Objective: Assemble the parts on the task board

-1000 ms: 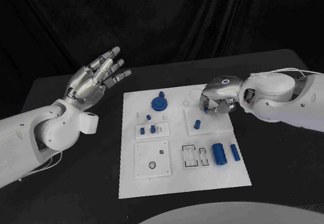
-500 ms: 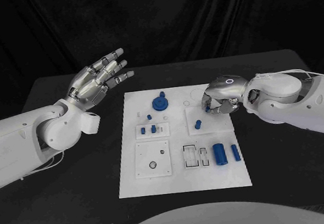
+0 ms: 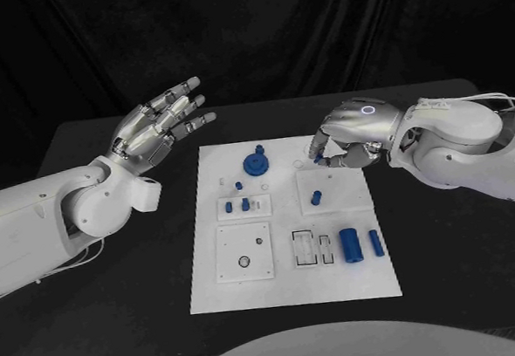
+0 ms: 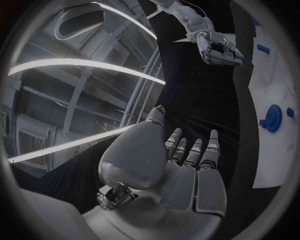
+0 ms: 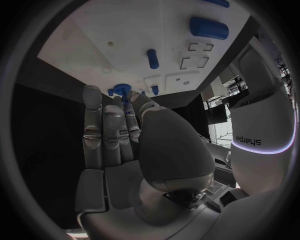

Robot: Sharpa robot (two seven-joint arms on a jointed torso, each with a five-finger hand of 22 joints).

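The white task board (image 3: 294, 288) lies mid-table. On it are a blue round knob (image 3: 256, 162), a short blue peg (image 3: 314, 196), two small pegs (image 3: 243, 204) standing in a block, and a thick blue cylinder (image 3: 349, 243) beside a slimmer one (image 3: 376, 242). My right hand (image 3: 351, 131) hovers over the board's far right corner, fingers curved down, pinching a small blue part (image 3: 320, 160) at their tips. In the right wrist view the right hand (image 5: 125, 145) faces the board (image 5: 100, 30). My left hand (image 3: 156, 124) is raised left of the board, open, fingers spread.
The black table (image 3: 117, 274) surrounds the board on all sides. Empty rectangular slots (image 3: 306, 248) sit beside the cylinders, and a square plate with a round hole (image 3: 241, 252) lies at the board's near left. A dark curtain hangs behind the table.
My right hand has lifted off the board's far right area and moved slightly away from me, its fingertips now clear of the surface. The left hand has barely moved.
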